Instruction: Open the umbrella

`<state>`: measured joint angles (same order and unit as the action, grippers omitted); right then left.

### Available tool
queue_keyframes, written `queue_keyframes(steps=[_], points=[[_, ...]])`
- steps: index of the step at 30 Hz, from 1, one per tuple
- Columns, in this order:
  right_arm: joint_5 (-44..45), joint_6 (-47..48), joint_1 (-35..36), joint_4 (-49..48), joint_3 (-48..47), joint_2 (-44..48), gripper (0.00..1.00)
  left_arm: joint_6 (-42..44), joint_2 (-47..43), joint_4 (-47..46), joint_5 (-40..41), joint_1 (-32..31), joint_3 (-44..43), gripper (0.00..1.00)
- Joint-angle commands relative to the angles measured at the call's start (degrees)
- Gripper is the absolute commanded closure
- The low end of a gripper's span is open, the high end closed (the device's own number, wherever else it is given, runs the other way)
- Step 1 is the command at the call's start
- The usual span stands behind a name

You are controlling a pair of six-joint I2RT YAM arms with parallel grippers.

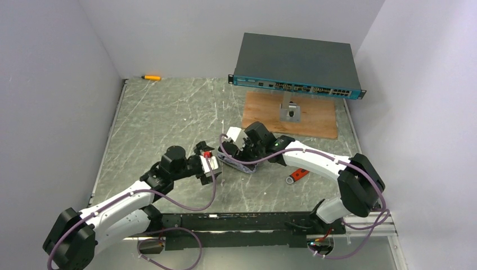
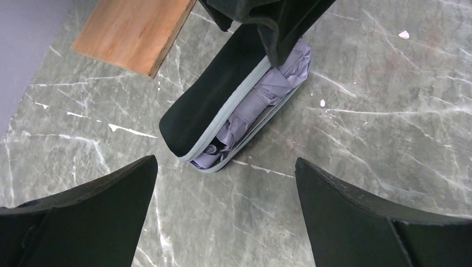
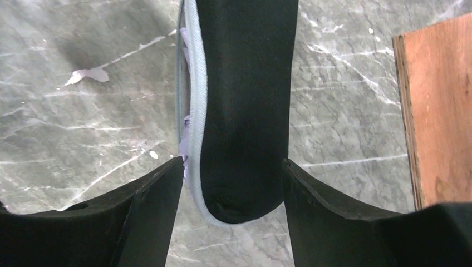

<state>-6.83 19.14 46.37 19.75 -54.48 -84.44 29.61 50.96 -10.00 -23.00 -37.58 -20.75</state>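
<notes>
The umbrella (image 1: 239, 164) lies folded on the marble table, a black flat face with a pale grey rim and crumpled lilac cloth showing at its side (image 2: 222, 105). My right gripper (image 3: 231, 161) straddles one end of it (image 3: 245, 83), part open and not gripping it. From above, the right gripper (image 1: 242, 151) sits over the umbrella's far part. My left gripper (image 2: 225, 161) stands wide open just short of the near end, with nothing between its fingers; from above it (image 1: 211, 163) is just left of the umbrella. The shaft and handle are hidden.
A dark grey flat box with a teal front (image 1: 298, 62) stands on a metal post over a wooden board (image 1: 264, 109) at the back right. A red-handled tool (image 1: 298, 175) lies right of the umbrella. An orange pen (image 1: 151, 77) lies at the back wall.
</notes>
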Motion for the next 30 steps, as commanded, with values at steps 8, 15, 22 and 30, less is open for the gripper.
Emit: queue_keyframes(steps=[8, 15, 22, 30], points=[[9.0, -1.2, -3.3, -3.3, -2.2, 0.9, 0.39, 3.9, 1.1, -4.2, 1.2, -2.6, -0.8, 0.0], [9.8, -1.3, -6.9, -4.6, -3.3, 0.0, 0.43, 6.7, 4.4, -4.0, 1.9, -3.9, -1.8, 0.0], [13.1, 2.7, -10.5, -8.3, -2.4, -4.6, 0.46, 7.5, 4.2, -1.6, 1.3, -3.9, -2.6, 0.01], [9.8, 3.7, -10.9, -8.6, -1.8, -9.6, 0.41, 6.3, 0.8, 3.7, 3.9, -3.9, -1.5, 0.02]])
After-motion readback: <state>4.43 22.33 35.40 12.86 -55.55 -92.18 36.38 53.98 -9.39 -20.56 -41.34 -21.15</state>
